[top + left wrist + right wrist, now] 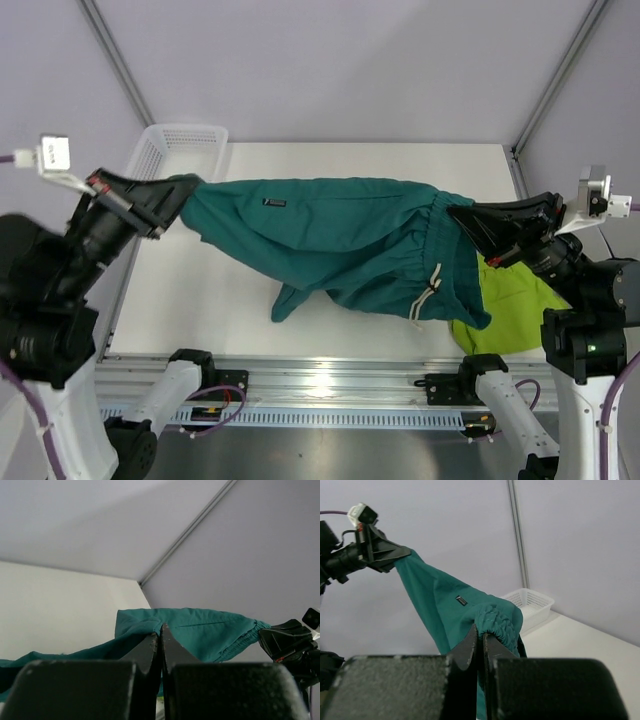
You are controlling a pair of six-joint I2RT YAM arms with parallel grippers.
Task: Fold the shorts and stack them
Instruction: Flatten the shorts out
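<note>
Teal shorts (340, 235) hang stretched in the air over the table (200, 290), running from 9 o'clock to 3 o'clock in the top view.

- 9 o'clock: left gripper (185, 192) is clenched on the leg end, jaws pinched flat on the cloth in its wrist view.
- 10 to 11 o'clock: white basket (175, 145) sits just behind that gripper.
- 6 o'clock: the free leg sags toward the table; cannot tell whether it touches.
- 4 o'clock: cream drawstring (432, 285) dangles below the waistband.
- 3 o'clock: right gripper (458, 213) is clamped on the gathered waistband.
- 4 to 5 o'clock: lime green shorts (515, 300) lie on the table, partly under the teal waistband and the right arm.

Judgement: the step looks like spreading the teal pair before laying it flat.
- Hold both pinches and lower the ends level.
- Keep the span taut so the sagging leg lays out rather than bunching.
- Land it mid-table, off the green pair.

Room:
- Bare table is open toward 12 o'clock and around 7 to 8 o'clock.
- The basket crowds the left end.
- The green pair and the table's right edge crowd the right end.
- The near edge at 6 o'clock is close under the hanging leg, so cloth could slip over it.
</note>
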